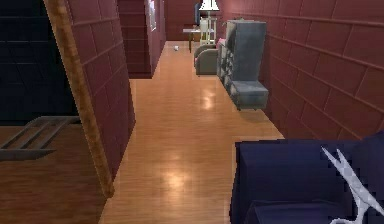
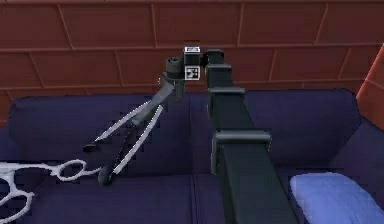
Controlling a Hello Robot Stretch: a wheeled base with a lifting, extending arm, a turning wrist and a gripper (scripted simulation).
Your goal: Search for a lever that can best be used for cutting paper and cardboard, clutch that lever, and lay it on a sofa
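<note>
My arm [image 2: 240, 150] reaches out over a navy sofa [image 2: 300, 130] that stands against a dark red brick wall [image 2: 100, 40]. At the arm's far end sit the two white marker squares [image 2: 192, 62]. Left of them my gripper [image 2: 102, 163] slants down toward the seat, its two thin fingers [image 2: 130, 122] pointing to the arm side view's lower left.

The scissors [image 2: 45, 178] are in the air above the sofa's seat cushion at that view's left edge, silver, with one handle loop next to my fingertips. I cannot tell whether the fingertips touch them. With the scissors above the cushion right at my gripper's far end, I cannot tell whether it holds anything.

A pale blue pillow [image 2: 330, 195] rests on the seat at the lower right, on the other side of the arm and well apart from the scissors.

In the forward view, the same sofa [image 1: 280, 170] fills the lower right corner, and the scissors [image 1: 350, 180] show in front of it near the right edge. A wooden floor [image 1: 190, 120] runs ahead as a corridor between dark red walls. Farther along, a grey armchair [image 1: 245, 60] stands by the right wall, with a white lamp [image 1: 208, 8] beyond it at the far end.
</note>
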